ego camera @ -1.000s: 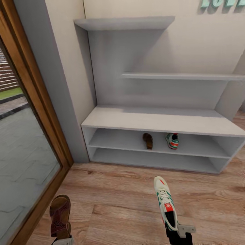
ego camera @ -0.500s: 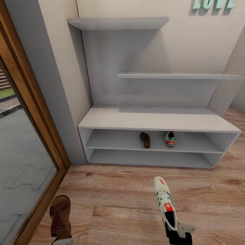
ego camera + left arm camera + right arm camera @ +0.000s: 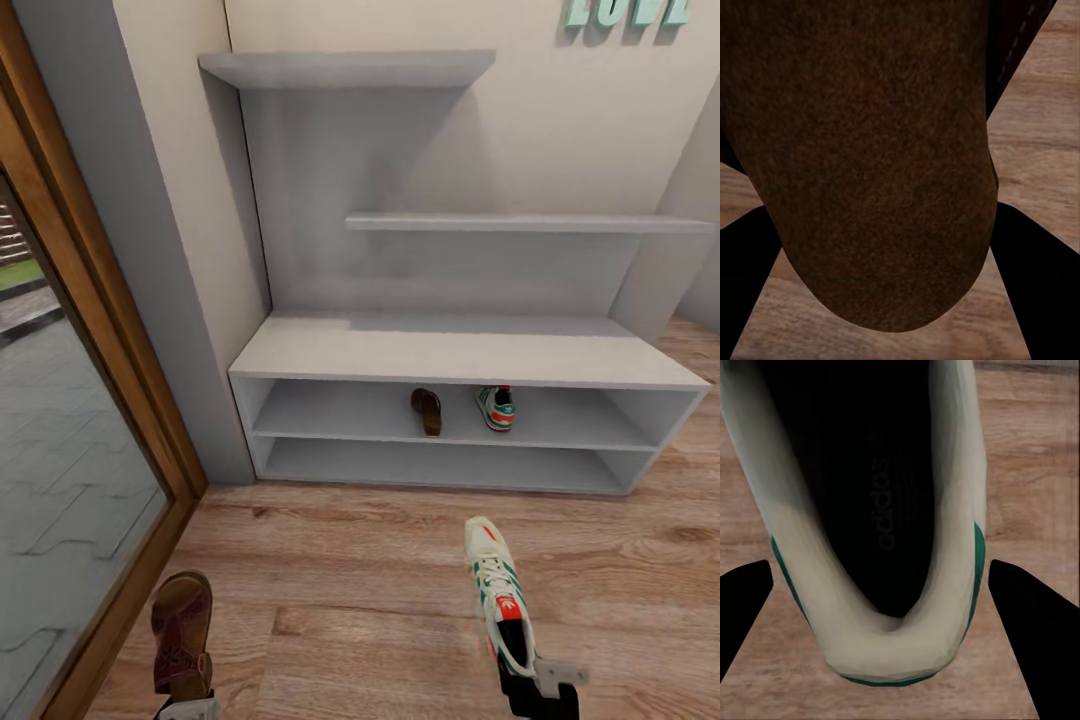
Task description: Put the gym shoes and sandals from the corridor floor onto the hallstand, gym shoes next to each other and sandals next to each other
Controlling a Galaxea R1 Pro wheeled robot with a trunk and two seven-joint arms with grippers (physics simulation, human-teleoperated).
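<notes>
- Head view: The hallstand (image 3: 450,352) is standing against the off-white wall across the middle of the frame, with a brown sandal (image 3: 427,410) and a gym shoe (image 3: 495,406) sitting apart from each other in its upper open slot, both small and partly shaded by the bench top. A second sandal (image 3: 181,632) is hanging at the lower left over the corridor floor (image 3: 350,590), its heel end meeting the left gripper (image 3: 188,706), which is cut off by the bottom edge so that little more than a pale tip is showing. A second gym shoe (image 3: 501,596) is pointing up the frame at the lower right, its heel held at the right gripper (image 3: 537,682), also partly cropped. Teal letters (image 3: 625,10) at the upper right are being sliced by the frame's top edge. A wood-framed glass door (image 3: 70,420) is running down the left side.

- Left wrist view: The sandal's (image 3: 870,150) brown surface is crowding the centre, blurred by closeness; dark fingers (image 3: 1035,292) are flanking it at the lower corners, clamped on the sandal, though the contact itself is hidden.

- Right wrist view: The gym shoe's (image 3: 937,607) cream heel and dark opening are facing the lens; black fingers (image 3: 742,600) are sitting at either side, closed on the shoe, with the grip points hard to make out.
</notes>
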